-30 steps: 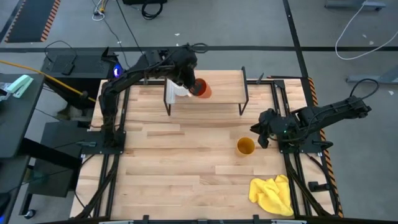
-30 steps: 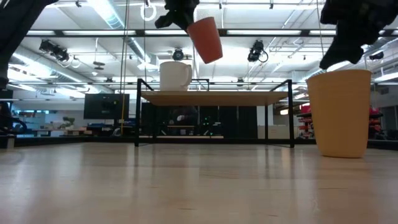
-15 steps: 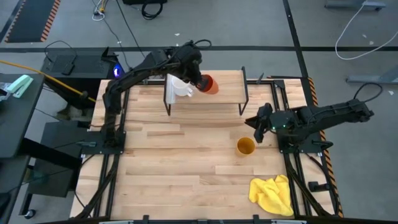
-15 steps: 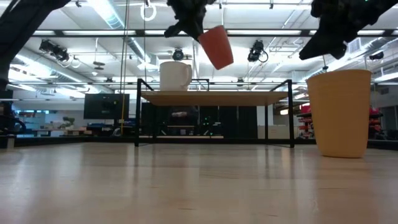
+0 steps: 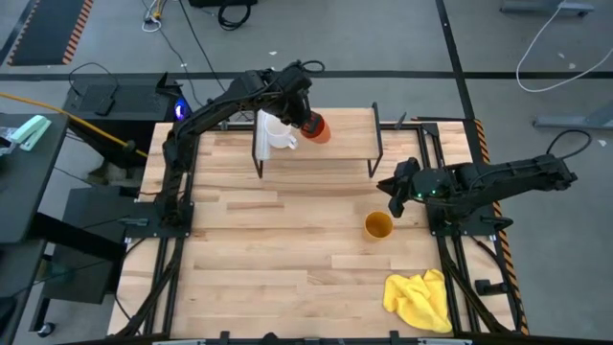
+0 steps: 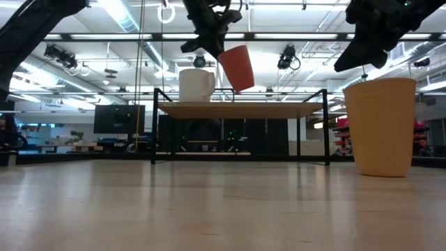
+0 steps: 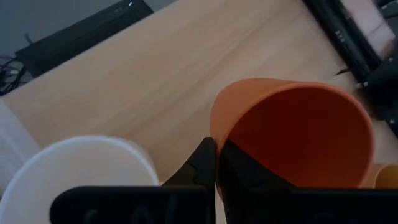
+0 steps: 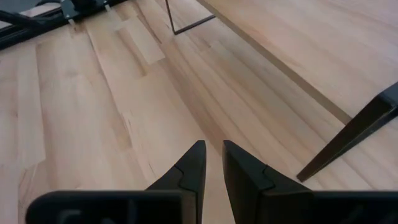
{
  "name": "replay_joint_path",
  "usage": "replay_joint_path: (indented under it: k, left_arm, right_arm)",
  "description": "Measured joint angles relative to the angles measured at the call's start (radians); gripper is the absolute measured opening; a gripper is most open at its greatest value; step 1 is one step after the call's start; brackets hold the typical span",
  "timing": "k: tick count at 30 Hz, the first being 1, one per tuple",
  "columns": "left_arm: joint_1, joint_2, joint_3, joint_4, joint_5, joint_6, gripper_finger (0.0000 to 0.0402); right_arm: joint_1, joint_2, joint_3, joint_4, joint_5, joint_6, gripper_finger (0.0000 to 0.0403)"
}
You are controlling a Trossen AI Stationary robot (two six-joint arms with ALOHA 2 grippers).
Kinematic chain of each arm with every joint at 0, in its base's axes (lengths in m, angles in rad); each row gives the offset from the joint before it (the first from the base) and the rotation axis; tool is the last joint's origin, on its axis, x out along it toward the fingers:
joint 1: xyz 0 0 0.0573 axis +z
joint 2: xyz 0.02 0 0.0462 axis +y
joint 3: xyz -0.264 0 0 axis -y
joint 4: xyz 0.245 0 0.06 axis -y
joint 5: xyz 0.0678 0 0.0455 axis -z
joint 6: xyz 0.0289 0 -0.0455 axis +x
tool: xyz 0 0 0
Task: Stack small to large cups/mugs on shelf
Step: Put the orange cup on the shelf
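Note:
My left gripper (image 5: 305, 120) is shut on the orange-red cup (image 5: 317, 128) (image 6: 237, 67) and holds it tilted above the light-wood shelf (image 5: 345, 134) (image 6: 244, 108). The cup is just to the right of the white mug (image 5: 273, 134) (image 6: 196, 85), which stands on its base on the shelf. The mustard-yellow cup (image 5: 378, 226) (image 6: 380, 125) stands upright on the tabletop. My right gripper (image 5: 393, 196) (image 8: 212, 149) hovers just beyond the mustard-yellow cup, toward the shelf. It is slightly open, with a thin gap between the fingers, and touches nothing. My left gripper (image 7: 216, 149) pinches the orange-red cup's wall at the rim (image 7: 219, 127). One finger (image 7: 239, 171) is inside the cup and the other (image 7: 202, 165) is outside. The fingers come from above, slanting down. The cup is lifted clear and hangs tilted above the shelf.
A crumpled yellow cloth (image 5: 420, 299) lies near the table's near right corner. The shelf's thin black legs (image 5: 375, 144) stand on the far part of the table. Bare shelf board lies to the right of the orange-red cup. The middle of the tabletop (image 5: 278, 240) is bare wood.
My left gripper has carried the orange-red cup a little toward the right along the shelf, away from the white mug. It has then lowered the cup closer to the shelf board, still tilted. My right gripper has shifted slightly toward the far edge and the shelf.

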State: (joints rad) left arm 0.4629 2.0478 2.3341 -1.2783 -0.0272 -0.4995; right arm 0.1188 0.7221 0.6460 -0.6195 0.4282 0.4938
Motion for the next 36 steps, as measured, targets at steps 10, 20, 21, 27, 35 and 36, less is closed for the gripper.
replay_joint_path:
  k: [10, 20, 21, 27, 35, 36]
  left_arm:
    - [0.000, 0.000, 0.000, -0.079, -0.044, -0.014, 0.0011]
    - [-0.002, 0.000, 0.000, -0.130, -0.055, -0.020, 0.0011]
    - [-0.002, 0.000, 0.000, -0.143, -0.056, -0.021, 0.0011]
    - [-0.010, 0.000, 0.000, -0.200, -0.072, -0.040, 0.0011]
    - [-0.026, 0.000, 0.000, -0.178, -0.077, -0.035, 0.0011]
    - [-0.025, 0.000, 0.000, -0.160, -0.077, -0.035, 0.0011]
  right_arm:
    - [0.000, 0.037, 0.000, -0.001, -0.003, -0.015, 0.0061]
    - [0.000, 0.063, 0.000, 0.006, -0.003, -0.019, 0.0061]
    - [0.000, 0.063, 0.000, 0.006, -0.003, -0.021, 0.0061]
    - [0.000, 0.063, 0.000, 0.006, -0.003, -0.027, 0.0061]
    - [0.000, 0.063, 0.000, 0.006, -0.003, -0.036, 0.0061]
    - [0.000, 0.063, 0.000, 0.006, -0.004, -0.038, 0.0061]
